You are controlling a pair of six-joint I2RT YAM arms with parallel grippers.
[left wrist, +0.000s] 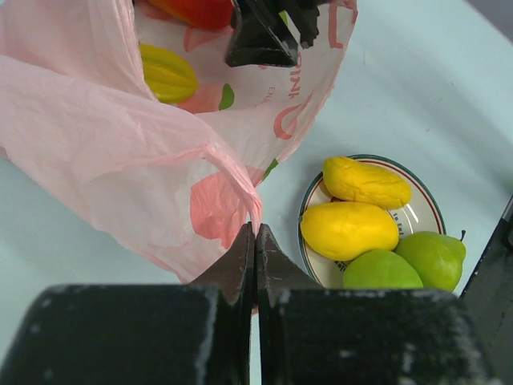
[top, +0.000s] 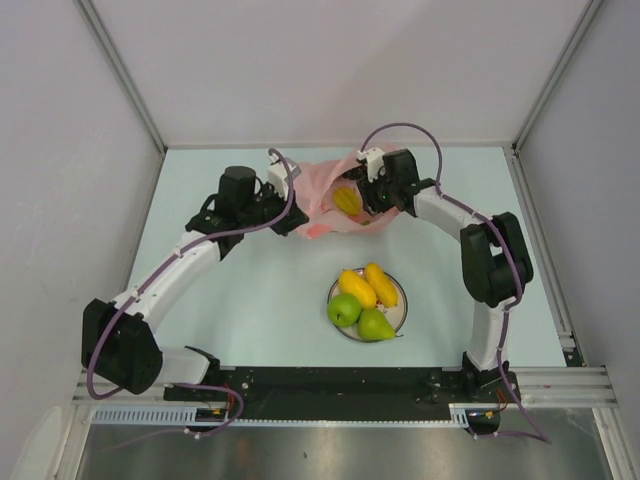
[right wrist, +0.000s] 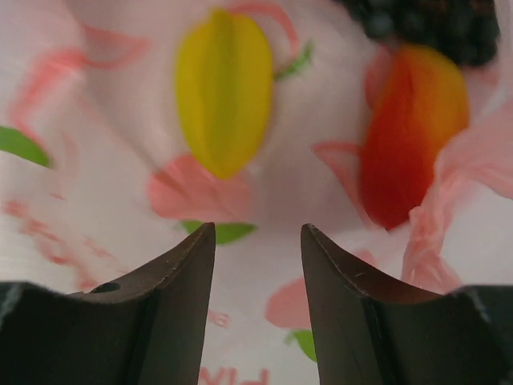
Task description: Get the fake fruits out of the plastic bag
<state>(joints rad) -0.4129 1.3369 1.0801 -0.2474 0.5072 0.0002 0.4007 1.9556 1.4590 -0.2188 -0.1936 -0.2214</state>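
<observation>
The pink plastic bag (top: 325, 195) lies at the table's far middle, mouth open. My left gripper (top: 298, 217) is shut on a pinched fold of the bag's edge (left wrist: 255, 227). My right gripper (top: 366, 195) is open and empty inside the bag's mouth (right wrist: 258, 233), above its printed floor (right wrist: 80, 160). Ahead of it lie a yellow star fruit (right wrist: 224, 88), a red watermelon slice (right wrist: 409, 136) and a dark grape bunch (right wrist: 425, 24). Two mangoes (top: 357, 287) (top: 381, 284), a green apple (top: 344, 309) and a green pear (top: 376, 324) lie outside the bag.
The mangoes, apple and pear rest on a round white plate (top: 400, 300) near the table's middle, also in the left wrist view (left wrist: 421, 212). Grey walls close the table's back and sides.
</observation>
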